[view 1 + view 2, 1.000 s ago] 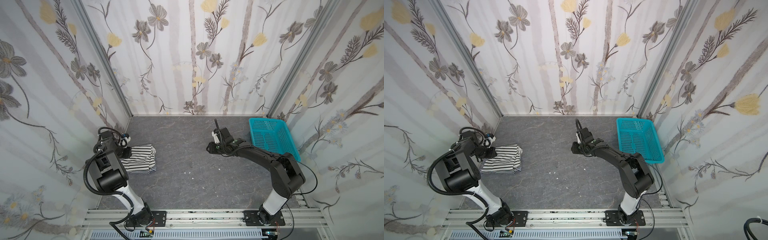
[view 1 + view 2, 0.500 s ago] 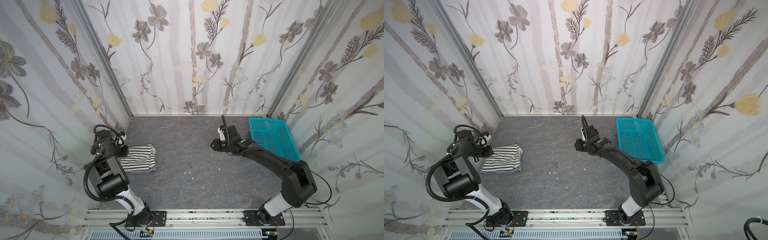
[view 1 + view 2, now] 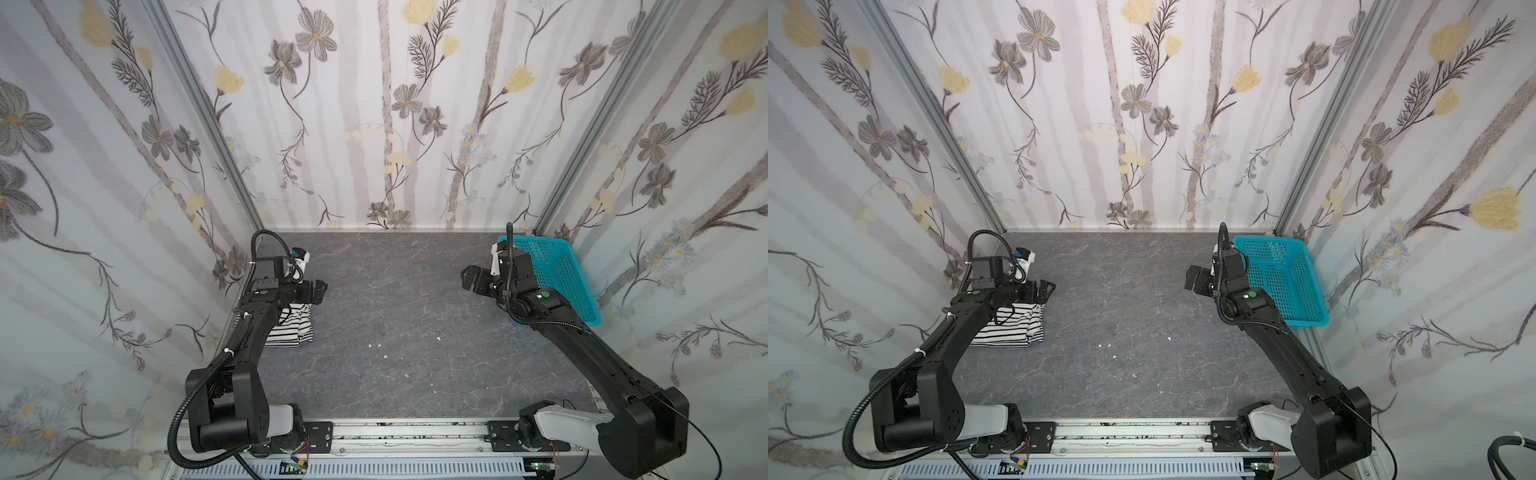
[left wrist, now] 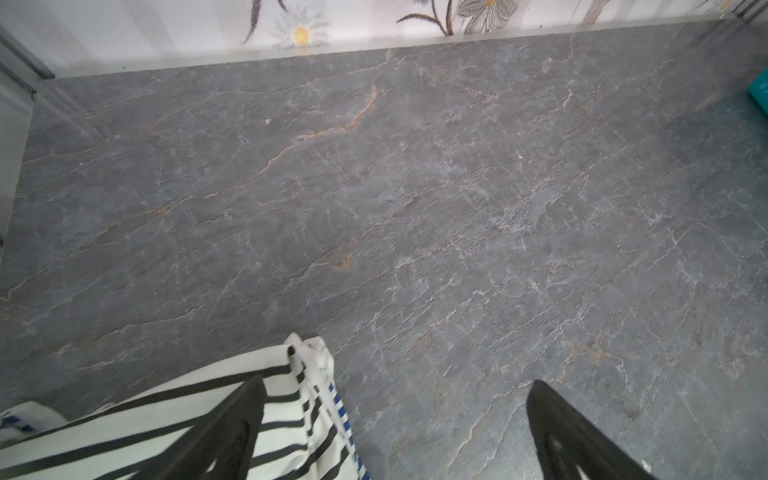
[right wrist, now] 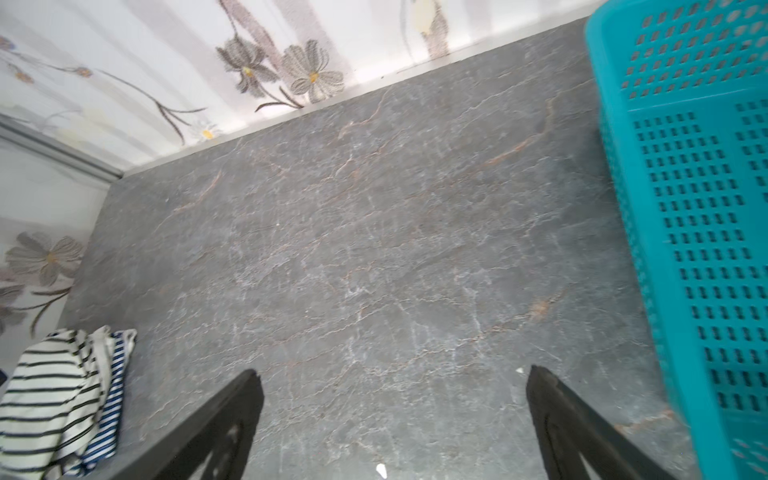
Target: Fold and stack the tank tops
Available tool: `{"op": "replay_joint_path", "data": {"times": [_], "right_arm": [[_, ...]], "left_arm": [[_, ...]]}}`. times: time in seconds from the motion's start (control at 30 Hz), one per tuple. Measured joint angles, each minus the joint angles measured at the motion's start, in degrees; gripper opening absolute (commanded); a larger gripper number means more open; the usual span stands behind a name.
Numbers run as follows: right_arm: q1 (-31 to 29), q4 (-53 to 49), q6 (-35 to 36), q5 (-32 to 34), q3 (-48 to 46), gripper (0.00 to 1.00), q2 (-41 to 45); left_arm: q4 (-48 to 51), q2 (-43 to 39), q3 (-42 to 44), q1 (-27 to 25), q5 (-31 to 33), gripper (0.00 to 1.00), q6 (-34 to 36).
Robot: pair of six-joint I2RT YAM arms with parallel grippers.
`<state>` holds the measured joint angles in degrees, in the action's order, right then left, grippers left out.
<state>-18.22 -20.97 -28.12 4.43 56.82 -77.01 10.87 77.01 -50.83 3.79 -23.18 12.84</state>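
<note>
Right claw, spread wide, hovers beside the turquoise basket.

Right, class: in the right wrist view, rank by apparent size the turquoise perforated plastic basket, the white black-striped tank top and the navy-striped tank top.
1. turquoise perforated plastic basket, though near the camera and cropped
2. white black-striped tank top
3. navy-striped tank top, mostly hidden under the white one

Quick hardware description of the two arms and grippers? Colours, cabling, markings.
The left arm and right arm have matte black links, a pale grey base link and a green dot near the wrist. Black corrugated conduit loops along each. The left gripper and right gripper have black tapered fingers with cut-outs.
</note>
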Motion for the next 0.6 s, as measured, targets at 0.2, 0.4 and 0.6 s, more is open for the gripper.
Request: {"op": "replay_joint_path", "data": {"times": [0.2,0.4,0.6], "right_arm": [[3.50,5.97,1.51,7.74,-10.71,1.00,10.27],[4.48,16.17,6.99,14.71,-23.69,1.00,20.46],[5.90,27.08,12.20,18.71,-32.22,1.00,23.30]], "left_arm": [[-16.09,-0.15,9.51,-6.34,6.54,1.00,-7.78],[-34.62,0.04,20.17,-7.91,13.16,1.00,-10.54],[-50.56,2.67,27.15,-9.07,15.30,1.00,-9.81]]}}
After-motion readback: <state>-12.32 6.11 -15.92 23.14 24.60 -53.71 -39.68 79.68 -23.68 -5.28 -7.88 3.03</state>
